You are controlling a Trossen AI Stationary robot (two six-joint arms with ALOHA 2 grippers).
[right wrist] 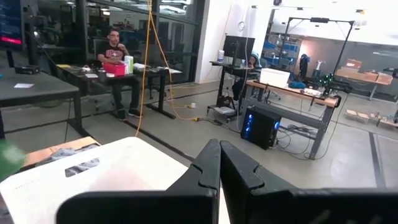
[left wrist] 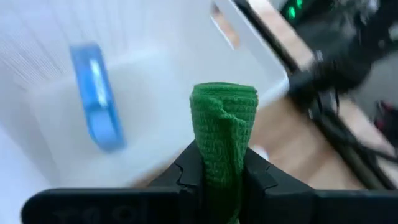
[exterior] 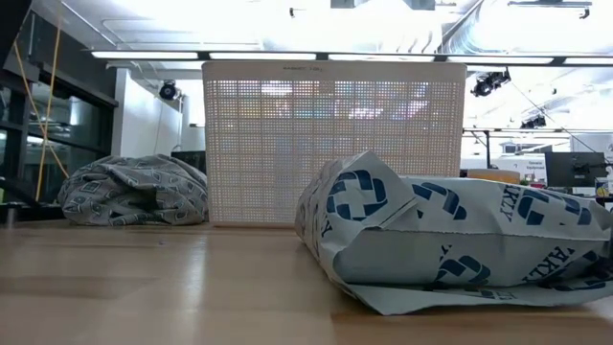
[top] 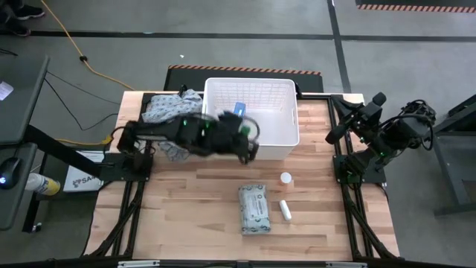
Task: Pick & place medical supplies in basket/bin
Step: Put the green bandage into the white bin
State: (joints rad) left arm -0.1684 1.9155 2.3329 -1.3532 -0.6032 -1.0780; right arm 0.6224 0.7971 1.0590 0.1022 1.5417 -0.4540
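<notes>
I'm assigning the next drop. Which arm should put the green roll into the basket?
Left. The left gripper is shut on the green roll beside the basket; the right gripper is parked off the table's right edge.

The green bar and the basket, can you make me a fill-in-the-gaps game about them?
1. The left end effector is shut on the ____ bar.
2. Lying inside the white basket is a ____ and white packet.
3. The right end effector holds ____.
4. The patterned cloth lies on the basket's ____ side in the high view.

Missing words: green; blue; nothing; left
</notes>
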